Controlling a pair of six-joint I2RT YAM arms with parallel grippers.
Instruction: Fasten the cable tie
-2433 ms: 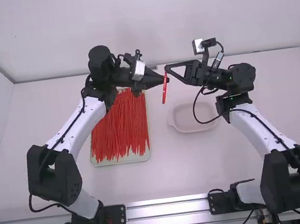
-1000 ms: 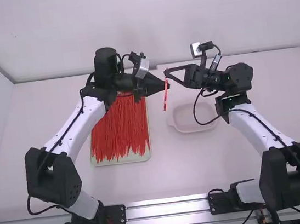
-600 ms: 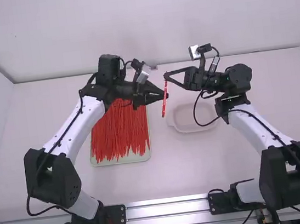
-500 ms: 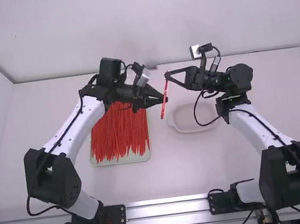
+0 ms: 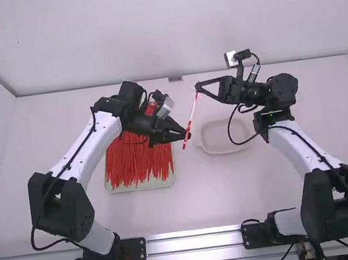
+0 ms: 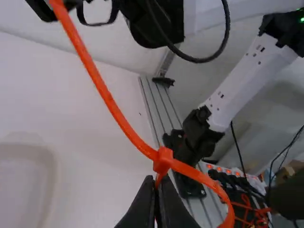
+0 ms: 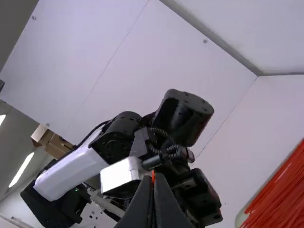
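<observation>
A red cable tie [image 5: 190,119] hangs slanted in the air between both grippers, above the table's middle. My right gripper [image 5: 197,89] is shut on its upper end, and a sliver of red shows between its closed tips [image 7: 152,190]. My left gripper [image 5: 183,132] is shut on the lower end. In the left wrist view the strap [image 6: 109,102] runs through the tie's head [image 6: 163,159], just above my closed left gripper [image 6: 155,190]. A short loop [image 6: 209,178] curves away beyond the head.
A flat tray [image 5: 140,186] with a pile of dozens of spare red cable ties [image 5: 135,154] lies under the left arm. A shallow white bowl [image 5: 204,140] sits on the table below the right gripper. The table front is bare.
The left gripper has swung down and toward the camera with the tie's lower end. The tie now slants more steeply. The right gripper has barely moved.
</observation>
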